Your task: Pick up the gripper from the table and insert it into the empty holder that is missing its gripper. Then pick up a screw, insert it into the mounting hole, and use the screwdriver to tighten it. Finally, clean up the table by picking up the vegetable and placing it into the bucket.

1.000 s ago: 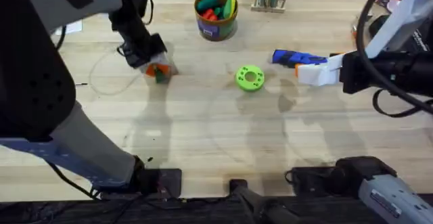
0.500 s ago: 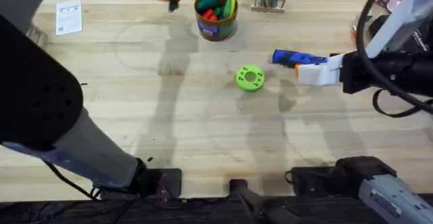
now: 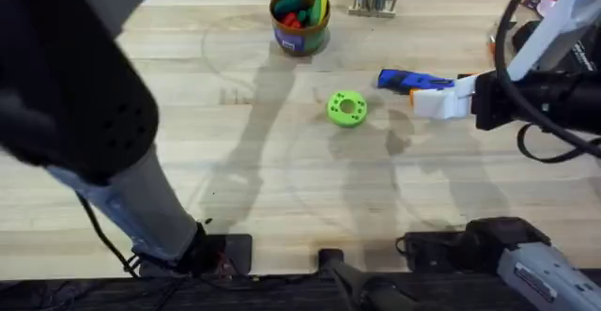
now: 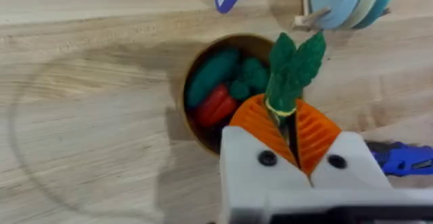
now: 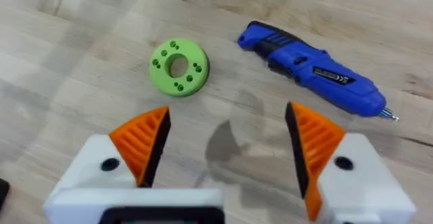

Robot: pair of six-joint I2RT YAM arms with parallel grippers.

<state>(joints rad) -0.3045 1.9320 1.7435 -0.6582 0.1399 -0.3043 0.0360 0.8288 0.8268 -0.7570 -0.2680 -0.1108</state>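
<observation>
My left gripper (image 4: 287, 121) is shut on the vegetable (image 4: 292, 65), a dark-green leafy toy sticking out past the orange pads. It hangs over the rim of the bucket (image 4: 203, 92), which holds red and green toy foods. From overhead the bucket (image 3: 300, 20) stands at the table's far middle, with the left arm reaching over it. The blue screwdriver (image 3: 406, 81) lies on the table (image 3: 282, 179) right of centre. My right gripper (image 5: 226, 149) hovers open just short of the screwdriver (image 5: 314, 68), holding nothing. The loose gripper part, the empty holder and the screw are out of view.
A round bright-green disc (image 3: 346, 107) with holes lies mid-table, left of the right gripper. A rack of round discs (image 4: 345, 1) stands to the right of the bucket. The left arm's dark bulk covers the table's left side from overhead.
The left arm has carried the vegetable from the left-middle of the table up and to the right, ending over the bucket. The right arm, screwdriver and disc have not moved.
</observation>
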